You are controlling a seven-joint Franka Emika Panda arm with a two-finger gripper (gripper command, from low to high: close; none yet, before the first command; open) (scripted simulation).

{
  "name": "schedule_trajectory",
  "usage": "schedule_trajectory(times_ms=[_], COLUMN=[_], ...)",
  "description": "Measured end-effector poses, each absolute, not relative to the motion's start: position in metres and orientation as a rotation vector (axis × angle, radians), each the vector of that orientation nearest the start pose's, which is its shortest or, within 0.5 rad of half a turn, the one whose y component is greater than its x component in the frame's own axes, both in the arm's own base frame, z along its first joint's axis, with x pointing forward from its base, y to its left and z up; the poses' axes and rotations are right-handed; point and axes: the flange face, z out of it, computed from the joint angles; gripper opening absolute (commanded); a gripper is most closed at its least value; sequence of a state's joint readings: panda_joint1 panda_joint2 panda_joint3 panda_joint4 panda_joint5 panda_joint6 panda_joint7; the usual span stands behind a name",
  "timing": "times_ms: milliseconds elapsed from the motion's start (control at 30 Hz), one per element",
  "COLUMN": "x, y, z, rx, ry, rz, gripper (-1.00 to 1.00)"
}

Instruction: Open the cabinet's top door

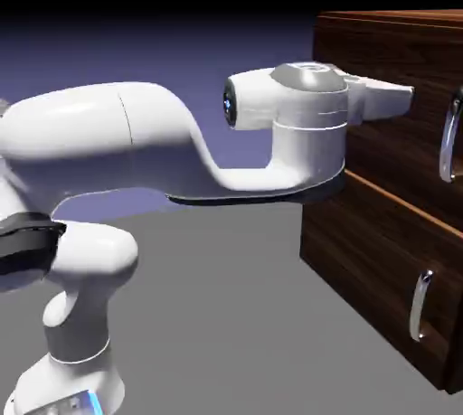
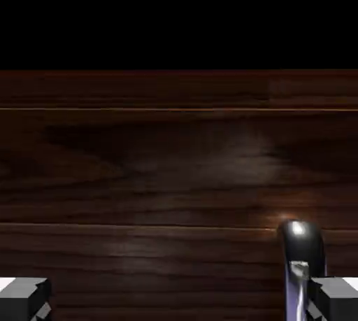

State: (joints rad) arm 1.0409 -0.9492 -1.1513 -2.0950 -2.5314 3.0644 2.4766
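Top door [image 1: 389, 137], dark walnut grain, curved silver handle [image 1: 450, 136]

A simulated, lab-like scene rather than a furnished room: beyond the fingertips [image 2: 25, 298] stands a dark wood-grain cabinet [image 1: 380, 142], and behind them a white robot arm [image 1: 154, 142] rises before a plain blue-violet backdrop [image 1: 199, 56].
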Motion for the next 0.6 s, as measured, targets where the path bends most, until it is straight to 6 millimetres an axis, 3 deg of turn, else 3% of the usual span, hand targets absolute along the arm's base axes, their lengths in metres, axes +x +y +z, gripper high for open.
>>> schedule_trajectory(times_ms=[267,333,467,500,600], x=[0.471,0.473,0.513,0.523,0.515], y=[-0.205,-0.207,-0.207,-0.206,-0.204], z=[0.529,0.526,0.526,0.526,0.526], rx=[-1.761,-1.762,-1.762,-1.762,-1.761], ry=[0.691,0.692,0.693,0.692,0.707], rz=[-1.736,-1.735,-1.734,-1.736,-1.745], gripper=[0.0,0.0,0.0,-1.0,-1.0])
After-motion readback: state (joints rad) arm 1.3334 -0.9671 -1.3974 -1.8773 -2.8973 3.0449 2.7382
